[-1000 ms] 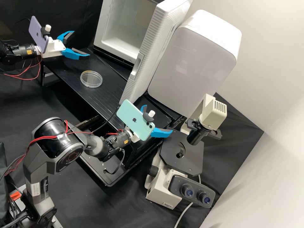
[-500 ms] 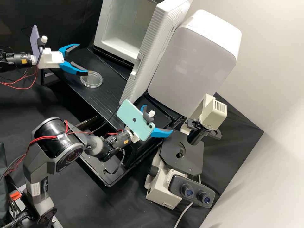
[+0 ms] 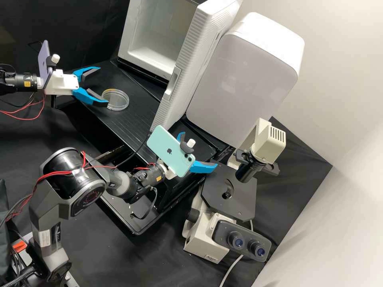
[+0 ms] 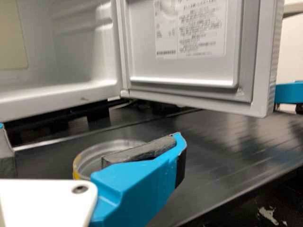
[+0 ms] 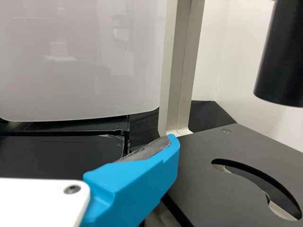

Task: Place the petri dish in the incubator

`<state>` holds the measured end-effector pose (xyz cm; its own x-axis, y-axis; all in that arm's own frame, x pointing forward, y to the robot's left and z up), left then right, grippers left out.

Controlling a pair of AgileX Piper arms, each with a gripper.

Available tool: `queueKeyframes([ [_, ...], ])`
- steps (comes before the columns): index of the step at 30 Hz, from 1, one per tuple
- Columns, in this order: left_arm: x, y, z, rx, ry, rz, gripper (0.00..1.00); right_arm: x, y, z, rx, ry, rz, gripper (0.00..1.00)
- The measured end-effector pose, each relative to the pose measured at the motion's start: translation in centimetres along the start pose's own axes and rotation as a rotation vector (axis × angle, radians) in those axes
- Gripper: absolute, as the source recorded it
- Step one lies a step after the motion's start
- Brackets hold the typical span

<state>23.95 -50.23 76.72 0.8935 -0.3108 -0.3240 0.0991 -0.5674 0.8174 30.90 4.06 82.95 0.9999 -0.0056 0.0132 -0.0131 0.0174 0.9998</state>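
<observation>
Clear petri dish [image 3: 115,99], rim perhaps yellowish; white incubator [image 3: 191,59]; black bench [image 3: 131,119].

— Both arms dark grey?
— Yes; the right arm [image 3: 60,195] has a fat round joint and red cables [image 3: 54,174]. The left pincer [image 3: 101,85] and right pincer [image 3: 199,153]: white bodies, one screw [image 4: 79,189] each, bright blue fingers [image 4: 142,182], seemingly grey-padded.

A plain off-white wall [image 3: 343,79] rises on the right, softly shadowed lower down. Black cloth [image 3: 119,255] covers the bench, with a black ribbed platform [image 3: 131,123] on it. A dark backdrop [image 3: 87,24] closes the rear left.
</observation>
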Motion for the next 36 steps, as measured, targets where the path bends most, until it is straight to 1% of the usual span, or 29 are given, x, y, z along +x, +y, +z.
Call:
queueKeyframes([
  [7,1.1,-1.4,0.0,-0.021,0.002,-0.094,1.00,0.0,0.0,0.0,0.000,0.000,0.000,1.00],
  [8,1.3,-1.6,0.0,-0.028,0.002,-0.103,1.00,0.0,0.0,0.0,0.000,0.000,0.000,1.00],
  [9,1.4,-1.7,0.0,-0.043,0.003,-0.108,1.00,0.0,0.0,0.0,0.000,0.000,0.000,1.00],
  [11,1.8,-1.8,-0.1,-0.063,0.002,-0.111,1.00,0.0,0.0,0.0,0.000,0.000,0.000,1.00],
  [13,2.3,-1.8,-0.1,-0.069,-0.007,-0.113,1.00,0.0,0.0,0.0,0.000,0.000,0.000,1.00],
  [17,3.1,-1.9,0.0,-0.095,-0.024,-0.121,1.00,0.0,0.0,0.0,0.000,0.000,0.000,1.00],
  [21,3.9,-2.0,0.2,-0.103,-0.059,-0.133,1.00,0.0,0.0,0.0,0.000,0.000,0.000,1.00],
  [24,4.5,-1.9,0.1,-0.131,-0.073,-0.135,1.00,0.0,0.0,0.0,0.000,0.000,0.000,1.00],
  [27,4.9,-1.8,0.0,-0.147,-0.077,-0.133,1.00,0.0,0.0,0.0,0.000,0.000,0.000,1.00],
  [36,5.1,-1.6,0.0,-0.150,-0.080,-0.128,1.00,0.0,0.0,0.0,0.000,0.000,0.000,1.00],
])
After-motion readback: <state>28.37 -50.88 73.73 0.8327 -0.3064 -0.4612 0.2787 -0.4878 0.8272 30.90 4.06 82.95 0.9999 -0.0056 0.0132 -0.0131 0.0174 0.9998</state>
